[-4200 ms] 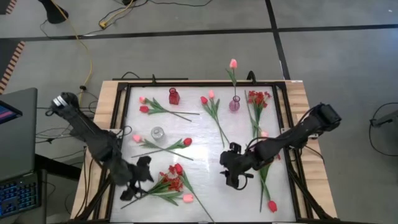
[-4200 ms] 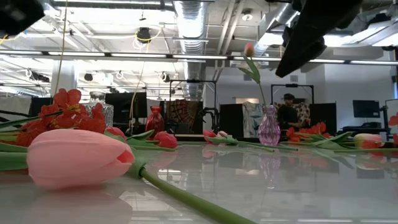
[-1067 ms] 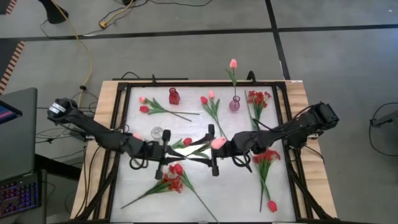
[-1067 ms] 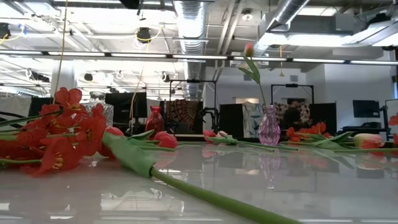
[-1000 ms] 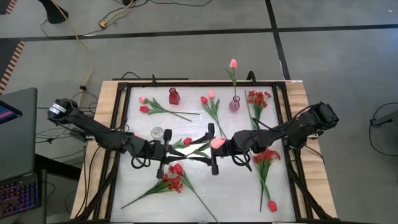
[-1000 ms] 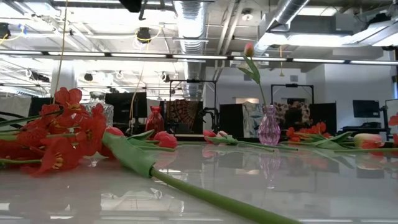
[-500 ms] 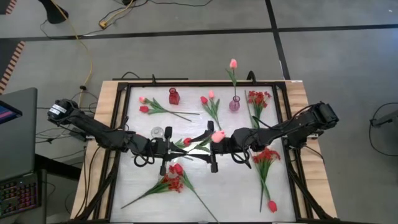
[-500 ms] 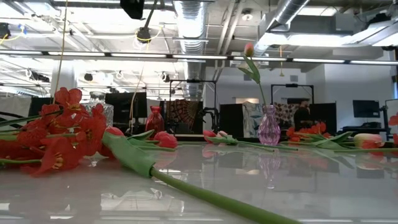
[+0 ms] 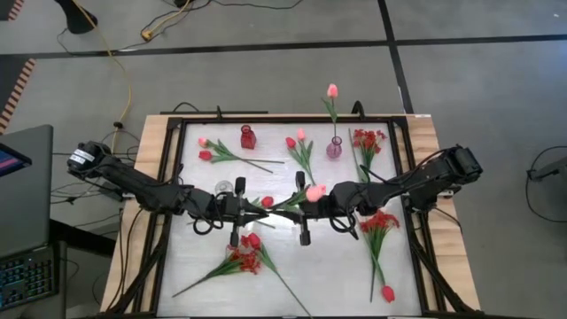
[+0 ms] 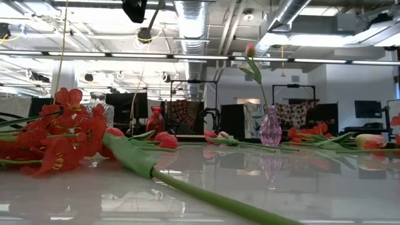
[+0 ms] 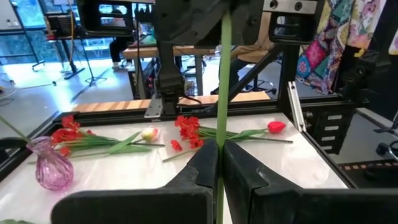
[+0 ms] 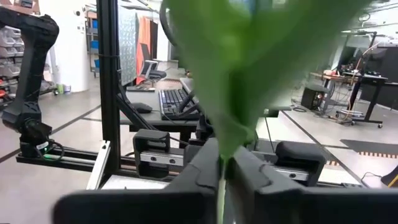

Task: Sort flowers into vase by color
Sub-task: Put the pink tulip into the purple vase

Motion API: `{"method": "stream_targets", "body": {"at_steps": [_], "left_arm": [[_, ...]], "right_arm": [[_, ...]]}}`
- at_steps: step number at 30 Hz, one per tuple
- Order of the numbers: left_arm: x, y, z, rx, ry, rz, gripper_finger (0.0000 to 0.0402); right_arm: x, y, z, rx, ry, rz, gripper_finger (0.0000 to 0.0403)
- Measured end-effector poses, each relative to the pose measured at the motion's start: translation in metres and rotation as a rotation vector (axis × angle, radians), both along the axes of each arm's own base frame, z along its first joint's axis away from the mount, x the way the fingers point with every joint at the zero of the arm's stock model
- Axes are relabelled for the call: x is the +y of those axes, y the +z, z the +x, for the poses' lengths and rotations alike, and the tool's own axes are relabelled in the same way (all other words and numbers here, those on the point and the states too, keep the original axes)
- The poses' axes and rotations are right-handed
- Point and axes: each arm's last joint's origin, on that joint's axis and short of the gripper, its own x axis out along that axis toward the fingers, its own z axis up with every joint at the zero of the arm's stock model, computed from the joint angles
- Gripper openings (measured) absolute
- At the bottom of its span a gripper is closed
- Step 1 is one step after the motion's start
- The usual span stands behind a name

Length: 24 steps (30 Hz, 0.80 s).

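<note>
A pink tulip (image 9: 314, 191) hangs over the middle of the table, its green stem (image 11: 222, 93) stretched between both grippers. The left gripper (image 9: 236, 211) is shut on the stem's lower part, as the left wrist view (image 11: 221, 152) shows. Nearer the bloom, the right gripper (image 9: 303, 211) is shut on the stem below a broad leaf (image 12: 239, 74). A purple vase (image 9: 334, 147) at the back holds one pink tulip (image 9: 332, 90). A red vase (image 9: 247, 137) and a clear glass vase (image 9: 224, 188) stand empty. Neither gripper appears in the low view.
Loose flowers lie around the table: tulips (image 9: 213, 151) back left, tulips (image 9: 298, 142) back centre, red sprays (image 9: 368, 140) (image 9: 381, 221) on the right, a red spray (image 9: 246, 257) front left, a red tulip (image 9: 387, 292) front right. A black frame (image 9: 173, 177) edges the table.
The left gripper carried the pink tulip from the front left to the middle. The right gripper, open a moment ago, has closed on its stem, and the bloom has drifted slightly backward.
</note>
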Motion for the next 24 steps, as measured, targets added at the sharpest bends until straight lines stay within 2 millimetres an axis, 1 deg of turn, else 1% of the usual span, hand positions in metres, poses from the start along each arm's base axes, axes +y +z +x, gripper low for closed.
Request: {"method": "stream_targets", "body": {"at_steps": [1, 3, 6, 11, 14, 17, 20, 24], "left_arm": [[0.0, 0.0, 0.0, 0.0, -0.004, 0.0, 0.0], [0.0, 0.0, 0.0, 0.0, -0.015, 0.0, 0.0004], [-0.001, 0.0, 0.0, -0.001, -0.025, 0.025, 0.0025], [-0.001, 0.0, 0.0, 0.003, -0.042, 0.065, 0.0089], [0.0, -0.002, -0.001, 0.024, -0.009, 0.083, 0.0136], [0.003, -0.002, -0.004, 0.051, 0.053, 0.09, 0.0181], [0.006, -0.003, -0.008, 0.087, 0.103, 0.089, 0.0217], [0.009, 0.0, -0.014, 0.111, 0.122, 0.058, 0.0246]], "right_arm": [[0.0, 0.0, 0.0, 0.0, 0.0, -0.004, 0.0028], [0.0, 0.0, 0.0, 0.0, -0.001, -0.019, 0.0027], [0.0, 0.0, 0.0, 0.002, 0.0, -0.016, 0.0027], [0.0, 0.0, -0.001, 0.01, -0.027, -0.007, 0.0039], [-0.001, 0.002, -0.006, 0.047, -0.057, -0.015, 0.0036], [-0.004, 0.01, -0.017, 0.095, -0.107, -0.03, 0.0029], [-0.009, 0.02, -0.033, 0.145, -0.17, -0.047, 0.0029], [-0.019, 0.03, -0.056, 0.233, -0.239, -0.069, 0.0038]]}}
